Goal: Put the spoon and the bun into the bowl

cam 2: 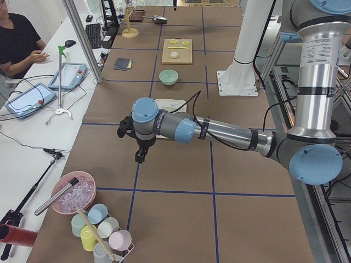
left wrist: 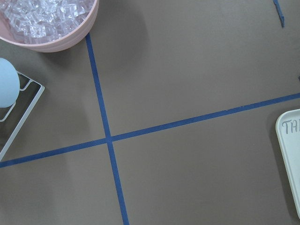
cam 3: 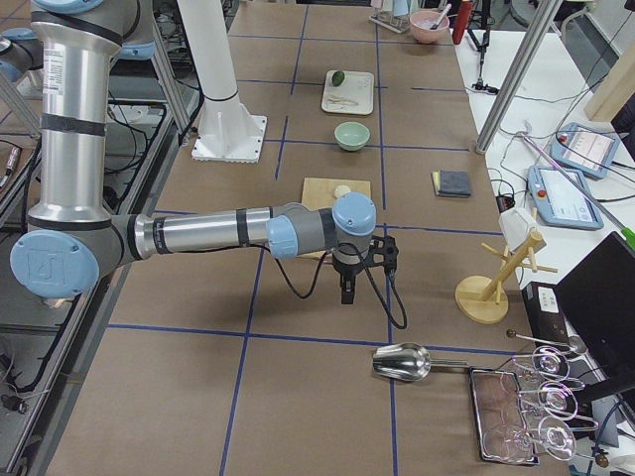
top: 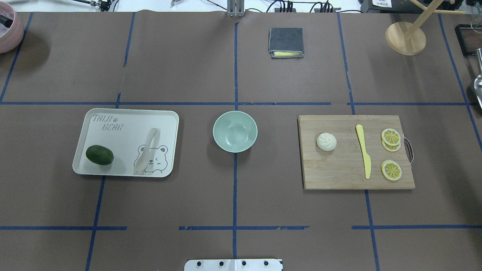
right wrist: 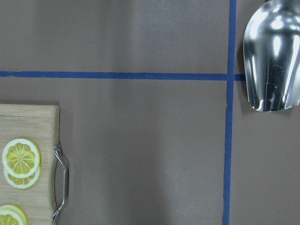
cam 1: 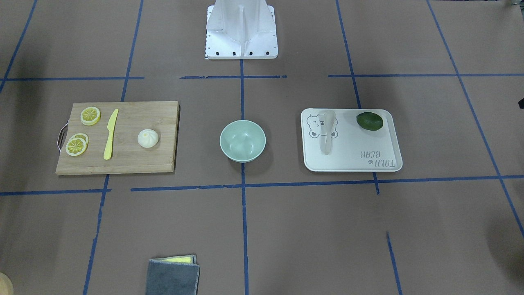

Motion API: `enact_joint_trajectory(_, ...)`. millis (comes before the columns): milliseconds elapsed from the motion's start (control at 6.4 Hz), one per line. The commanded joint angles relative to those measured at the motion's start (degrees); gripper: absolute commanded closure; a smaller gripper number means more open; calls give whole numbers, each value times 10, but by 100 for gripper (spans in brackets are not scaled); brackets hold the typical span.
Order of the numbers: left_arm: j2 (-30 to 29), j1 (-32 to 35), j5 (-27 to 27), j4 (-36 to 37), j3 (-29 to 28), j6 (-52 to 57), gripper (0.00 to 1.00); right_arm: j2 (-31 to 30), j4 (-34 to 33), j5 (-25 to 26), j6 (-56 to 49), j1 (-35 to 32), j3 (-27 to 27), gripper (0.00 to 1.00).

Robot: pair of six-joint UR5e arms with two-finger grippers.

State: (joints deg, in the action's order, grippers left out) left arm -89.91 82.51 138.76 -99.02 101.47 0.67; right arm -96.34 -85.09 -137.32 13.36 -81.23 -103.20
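Observation:
The off-white spoon (cam 1: 327, 132) lies on a white bear-print tray (cam 1: 360, 159); in the overhead view the spoon (top: 147, 150) is left of the bowl. The white pleated bun (cam 1: 147, 138) sits on a wooden cutting board (cam 1: 131, 159), and shows overhead (top: 326, 141) right of the bowl. The mint-green bowl (cam 1: 242, 140) stands empty between them (top: 235, 131). My left gripper (cam 2: 140, 159) hangs above the table, well short of the tray. My right gripper (cam 3: 345, 294) hangs past the board's end. Both show only in the side views; both are open.
A dark green fruit (top: 99, 155) lies on the tray. A yellow knife (top: 363, 150) and lemon slices (top: 391, 136) lie on the board. A folded grey cloth (top: 285, 42), a wooden rack (top: 405, 37), a metal scoop (right wrist: 274, 56) and a pink ice bowl (left wrist: 47, 23) sit around.

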Motion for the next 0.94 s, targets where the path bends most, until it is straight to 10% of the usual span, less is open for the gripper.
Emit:
enact_joint_trajectory(0,-15,-86,-2,-58,7,-32,0,5,11,-1,1,23,-9,0)
enact_joint_trajectory(781,-192,-339,-131,-72,-12,-331,0,-8,68,-1,-3,36,-8,4)
